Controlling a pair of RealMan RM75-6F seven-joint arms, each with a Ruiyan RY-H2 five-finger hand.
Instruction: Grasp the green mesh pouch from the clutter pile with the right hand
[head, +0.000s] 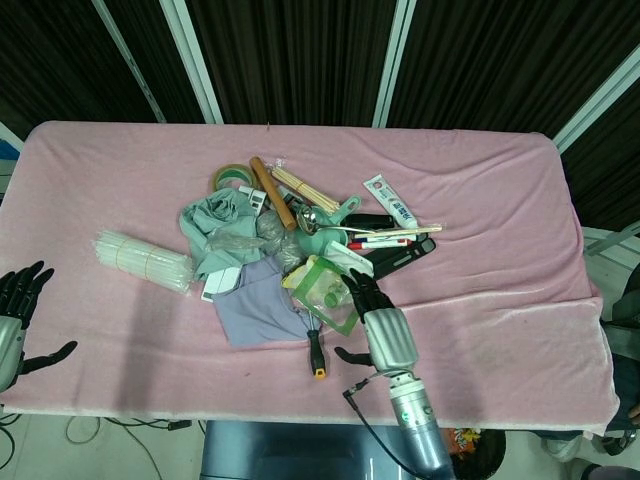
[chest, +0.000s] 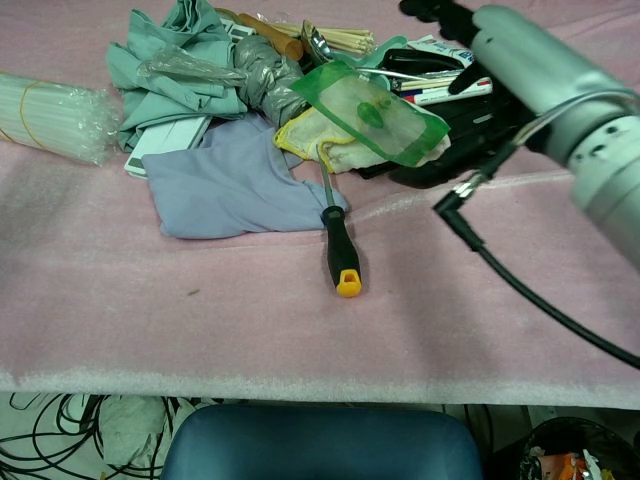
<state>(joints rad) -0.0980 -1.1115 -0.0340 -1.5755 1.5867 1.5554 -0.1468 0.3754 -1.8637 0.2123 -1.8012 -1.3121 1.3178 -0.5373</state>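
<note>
Reaching toward the clutter pile, the right hand (head: 383, 325) hovers at the pile's 4 o'clock edge in the head view, fingers (head: 362, 288) spread apart and holding nothing. Their tips overlap the right margin of the green mesh pouch (head: 330, 293) in that view; whether they touch it cannot be told. In the chest view the same hand shows only in part, entering from the 2 o'clock corner above the pens and dark items, with a black cable trailing from its wrist.

Task item: the green mesh pouch (chest: 375, 112) lies flat on top of the pile, resting on a yellow-edged cloth (chest: 322, 142). Nothing covers it. It sits just above the shaft of a black-handled screwdriver (chest: 339, 250) and beside a lilac cloth (chest: 228, 183).

Left hand (head: 14, 315): at the bench's 8 o'clock edge, well apart from the pile, fingers apart, nothing in them.

Bench (head: 480, 220): covered in pink fabric; a clear bag of white sticks (head: 141, 260) lies apart at the pile's 9 o'clock.

Progress assessment: the approach appears nearly complete. No grasp is made; the pouch is not lifted. Remaining, in my judgement: lowering the fingers onto the pouch, closing on it, and drawing it clear of the cloth beneath.
</note>
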